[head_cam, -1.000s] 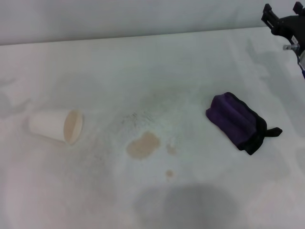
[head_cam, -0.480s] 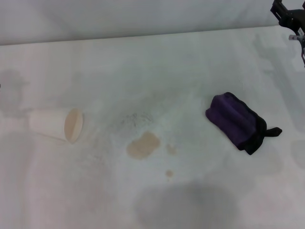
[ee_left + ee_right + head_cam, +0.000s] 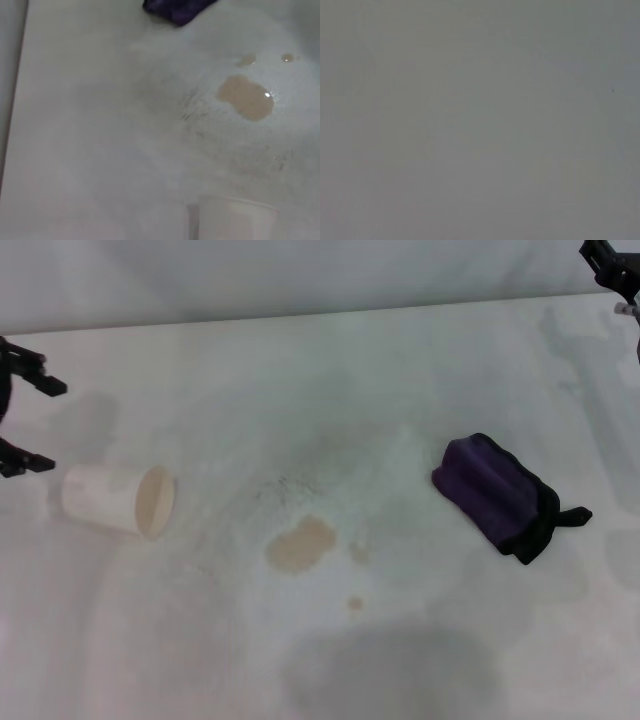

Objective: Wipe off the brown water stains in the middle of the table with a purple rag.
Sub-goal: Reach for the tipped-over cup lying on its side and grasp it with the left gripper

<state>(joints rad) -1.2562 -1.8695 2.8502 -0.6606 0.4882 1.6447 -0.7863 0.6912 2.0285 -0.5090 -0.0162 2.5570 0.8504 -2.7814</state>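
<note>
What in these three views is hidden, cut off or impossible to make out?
- Right gripper: cut by the head view's top right corner, so its fingers' state is unknown.
- Right wrist view: plain grey, showing nothing.
- Bunched dark purple rag: cut by the left wrist view's edge.
- Tipped white paper cup: likewise cropped there.

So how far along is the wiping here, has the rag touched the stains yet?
Nothing is done yet. The brown water stains sit unwiped mid-table, and the purple rag lies bunched to their right, untouched. In hand: the left claw hangs open at the left edge above the tipped paper cup; the right claw is far off at the back right corner. Grasping and wiping all remain.
</note>
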